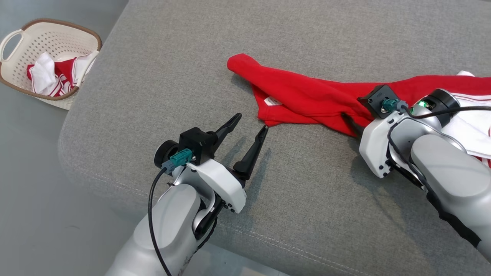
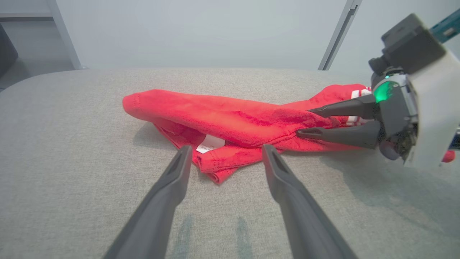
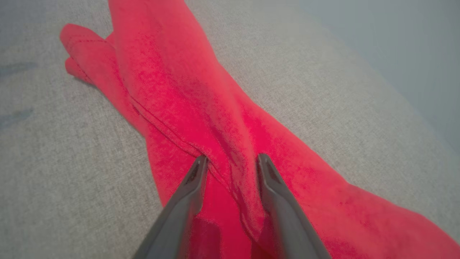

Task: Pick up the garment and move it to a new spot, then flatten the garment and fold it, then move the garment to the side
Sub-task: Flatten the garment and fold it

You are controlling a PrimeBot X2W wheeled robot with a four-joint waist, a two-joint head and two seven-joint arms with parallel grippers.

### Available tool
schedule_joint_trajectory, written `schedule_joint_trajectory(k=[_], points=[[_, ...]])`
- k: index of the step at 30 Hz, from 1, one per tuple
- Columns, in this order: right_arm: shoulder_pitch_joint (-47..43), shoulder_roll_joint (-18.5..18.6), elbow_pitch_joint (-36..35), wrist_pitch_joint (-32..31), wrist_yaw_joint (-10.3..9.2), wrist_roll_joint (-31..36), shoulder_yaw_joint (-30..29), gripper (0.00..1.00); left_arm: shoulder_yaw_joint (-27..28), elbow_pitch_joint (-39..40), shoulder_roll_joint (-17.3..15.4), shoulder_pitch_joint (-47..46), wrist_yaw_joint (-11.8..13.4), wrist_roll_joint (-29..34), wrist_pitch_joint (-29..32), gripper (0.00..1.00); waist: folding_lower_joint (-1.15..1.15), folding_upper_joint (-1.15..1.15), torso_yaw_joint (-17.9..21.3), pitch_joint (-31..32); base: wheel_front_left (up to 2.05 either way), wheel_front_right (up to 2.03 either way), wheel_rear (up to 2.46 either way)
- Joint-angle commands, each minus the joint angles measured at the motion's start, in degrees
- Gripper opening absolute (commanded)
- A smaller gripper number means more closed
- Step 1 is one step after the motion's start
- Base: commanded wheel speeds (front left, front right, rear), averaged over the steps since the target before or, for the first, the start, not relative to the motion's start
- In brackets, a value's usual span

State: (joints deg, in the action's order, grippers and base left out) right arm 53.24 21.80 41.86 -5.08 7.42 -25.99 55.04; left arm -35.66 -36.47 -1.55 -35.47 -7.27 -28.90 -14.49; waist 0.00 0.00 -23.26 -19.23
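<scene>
The red garment (image 1: 307, 96) lies bunched in a long twisted strip on the grey cushion (image 1: 191, 69), a white label showing near its lower fold. My right gripper (image 1: 350, 123) is pressed down into the garment's right half. In the right wrist view its fingers (image 3: 194, 180) stand a little apart, with a raised fold of the garment (image 3: 172, 90) between the tips of the right gripper (image 3: 232, 157). My left gripper (image 1: 252, 121) is open just short of the garment's near left corner, touching nothing. The left wrist view shows the garment (image 2: 222, 115) ahead of the left gripper (image 2: 226, 147) and the right gripper (image 2: 304, 122) straddling cloth.
A cream laundry basket (image 1: 15, 57) with red and white cloth stands on the floor at the far left, off the cushion. More white and red striped cloth (image 1: 472, 99) lies at the right edge behind my right arm. The cushion's rounded edge runs along the left and front.
</scene>
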Motion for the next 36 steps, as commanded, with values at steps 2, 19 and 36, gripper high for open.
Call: schedule_joint_trajectory(k=[2, 19, 36], points=[[0.8, -0.6, -0.7, 0.6, 0.07, -1.5, 0.3, 0.0, 1.2, 2.2, -1.3, 0.2, -0.2, -0.4, -0.5, 1.0, 0.0, 0.0, -0.6, -0.2, 0.0, 0.0, 0.0], [1.4, 6.2, -21.8, -0.1, 0.07, -23.5, -3.3, 0.0, -1.3, 0.5, -1.3, 3.0, -0.2, -3.3, -0.5, 1.0, 0.0, 0.0, 5.4, 3.8, 0.0, 0.0, 0.0], [-0.3, 7.3, -10.5, -3.3, 0.07, -32.7, -12.6, 0.0, -9.5, -1.5, -1.3, 2.7, -0.2, -5.9, -0.5, 1.0, 0.0, 0.0, 4.3, 3.7, 0.0, 0.0, 0.0]])
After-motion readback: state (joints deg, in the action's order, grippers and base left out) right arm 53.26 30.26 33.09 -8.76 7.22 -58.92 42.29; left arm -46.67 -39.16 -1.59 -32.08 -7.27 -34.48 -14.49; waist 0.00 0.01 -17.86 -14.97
